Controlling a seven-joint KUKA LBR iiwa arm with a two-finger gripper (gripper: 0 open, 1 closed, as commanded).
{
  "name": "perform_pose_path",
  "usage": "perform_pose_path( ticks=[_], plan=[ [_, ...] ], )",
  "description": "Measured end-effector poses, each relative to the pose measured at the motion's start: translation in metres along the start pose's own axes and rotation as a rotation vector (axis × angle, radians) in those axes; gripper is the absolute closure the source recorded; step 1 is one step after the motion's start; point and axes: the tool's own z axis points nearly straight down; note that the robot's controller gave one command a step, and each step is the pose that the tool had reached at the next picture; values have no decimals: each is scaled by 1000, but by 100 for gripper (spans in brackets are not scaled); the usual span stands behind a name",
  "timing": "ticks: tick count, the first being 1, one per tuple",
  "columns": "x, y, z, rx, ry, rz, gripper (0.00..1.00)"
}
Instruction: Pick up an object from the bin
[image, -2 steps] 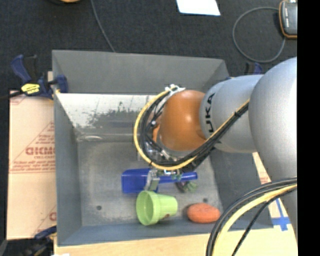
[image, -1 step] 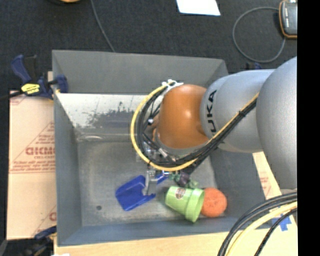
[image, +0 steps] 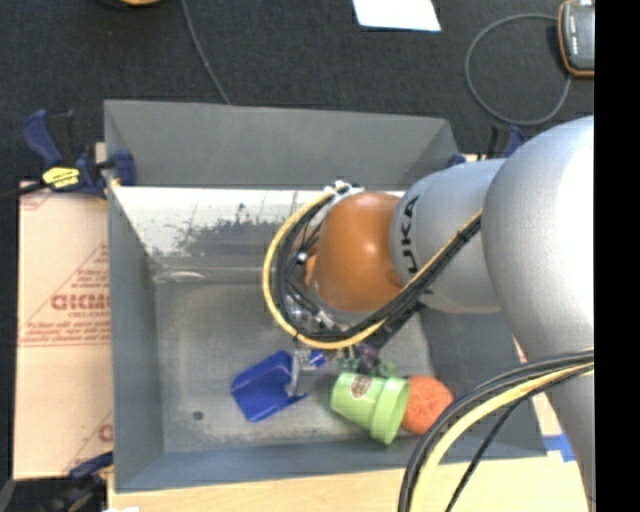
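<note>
A blue, flat scoop-like plastic piece (image: 260, 389) lies on the bin floor near the front, a little left of the middle. My gripper (image: 299, 374) comes down at the right end of this blue piece and touches or nearly touches it; a small bit of blue shows just right of the gripper. Just right of the gripper a light green cup (image: 367, 404) lies on its side. An orange ball (image: 429, 403) rests against the cup's far right side.
The arm with its orange cover and looping cables hangs over the bin's middle and right and hides the floor beneath. The bin's left half and back slope are bare grey metal.
</note>
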Motion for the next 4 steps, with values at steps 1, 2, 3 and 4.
perform_pose_path(
  ticks=[1, 2, 3, 4],
  plan=[
    [-2, 4, 5, -4, -2, 65, 0],
    [-2, 0, -2, -1, -6, 8, 100],
    [-2, 0, -2, -1, -6, 9, 100],
    [-2, 0, -11, -1, -5, 10, 100]
  ],
)
